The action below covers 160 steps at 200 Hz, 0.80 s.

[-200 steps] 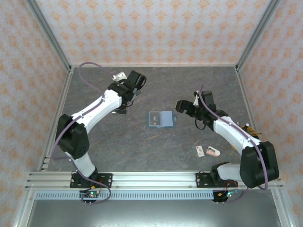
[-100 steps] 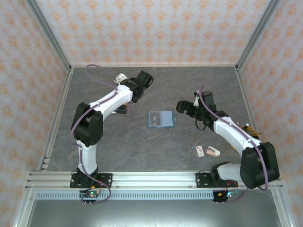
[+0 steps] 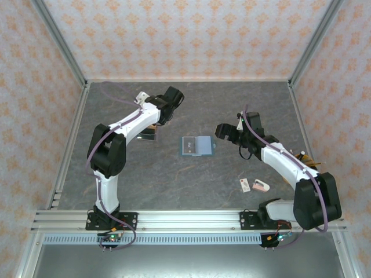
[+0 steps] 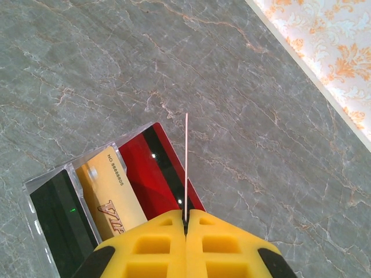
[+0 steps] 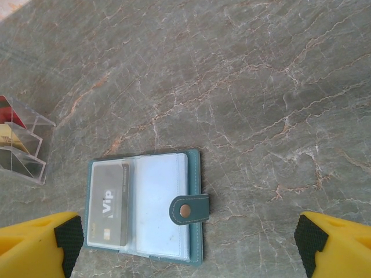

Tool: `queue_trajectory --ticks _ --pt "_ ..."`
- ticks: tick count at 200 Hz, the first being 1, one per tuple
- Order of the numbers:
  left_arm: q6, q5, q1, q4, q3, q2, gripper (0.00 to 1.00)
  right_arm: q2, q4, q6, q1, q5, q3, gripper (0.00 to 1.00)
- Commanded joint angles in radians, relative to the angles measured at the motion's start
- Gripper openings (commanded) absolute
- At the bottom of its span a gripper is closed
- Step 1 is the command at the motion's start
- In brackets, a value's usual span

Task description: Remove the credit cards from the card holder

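Teal card holder (image 5: 165, 208) unfolded, L claw (image 4: 186, 219) pinching thin card (image 4: 186, 162), R claw (image 5: 185, 243) spread

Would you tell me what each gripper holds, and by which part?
The left gripper pinches a thin card, edge-on, by its near end; the right gripper is open, empty.

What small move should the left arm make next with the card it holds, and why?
Probably lower it and open. The left gripper is shut on a thin card seen edge-on, above the clear tray that already holds red, tan and black contents, so dropping it there seems next.
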Motion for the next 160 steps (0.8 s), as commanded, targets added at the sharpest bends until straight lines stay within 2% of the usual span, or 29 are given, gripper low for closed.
queue_trajectory --ticks 1,101,160 --pt "-0.039 -0.053 0.005 -0.012 -0.012 0.012 0.00 0.008 -0.002 0.000 0.001 -0.007 0.008 0.95" --pt "-0.046 -0.013 0.008 0.008 -0.012 0.053 0.00 0.006 -0.013 -0.003 0.001 -0.009 0.015 0.95" --pt "0.055 0.100 0.008 0.085 -0.016 0.052 0.00 0.006 -0.014 -0.002 0.001 -0.006 0.016 0.95"
